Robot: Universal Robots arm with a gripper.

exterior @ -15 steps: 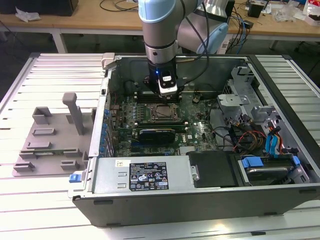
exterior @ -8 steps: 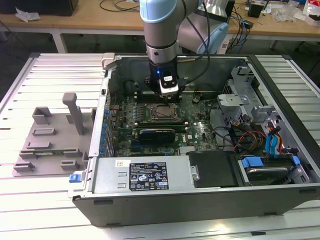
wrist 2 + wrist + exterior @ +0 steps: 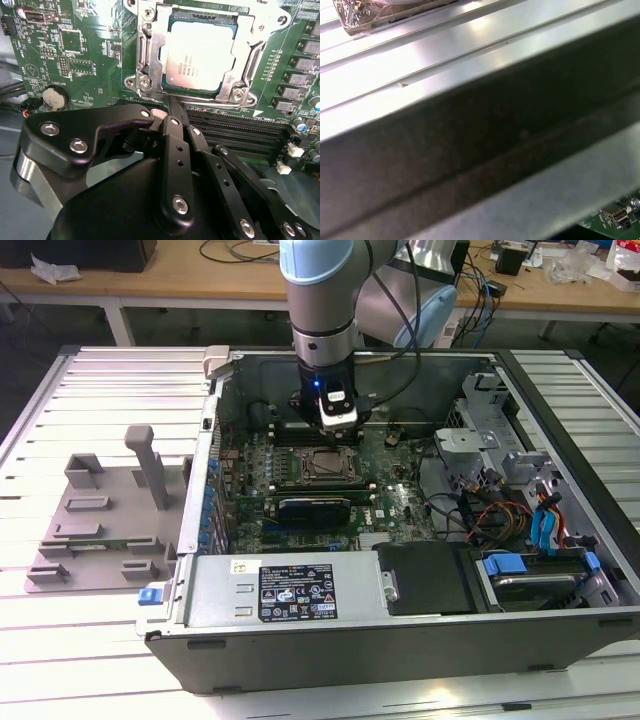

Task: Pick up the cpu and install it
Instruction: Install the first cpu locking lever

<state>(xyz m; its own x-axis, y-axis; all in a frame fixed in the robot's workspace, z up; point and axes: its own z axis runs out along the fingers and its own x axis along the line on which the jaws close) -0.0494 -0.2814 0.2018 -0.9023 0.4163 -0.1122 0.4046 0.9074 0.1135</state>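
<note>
Exterior view, arm upright over motherboard (image 3: 400,502), pincer (image 3: 171,102) closed empty, beside socketed cpu (image 3: 200,56).

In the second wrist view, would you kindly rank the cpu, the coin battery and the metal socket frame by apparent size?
1. metal socket frame
2. cpu, seated inside the frame
3. coin battery

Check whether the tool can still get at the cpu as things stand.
Probably yes. The cpu sits in the socket frame with its shiny top uncovered, and the tool hangs close beside it over the motherboard, with nothing between them.
</note>
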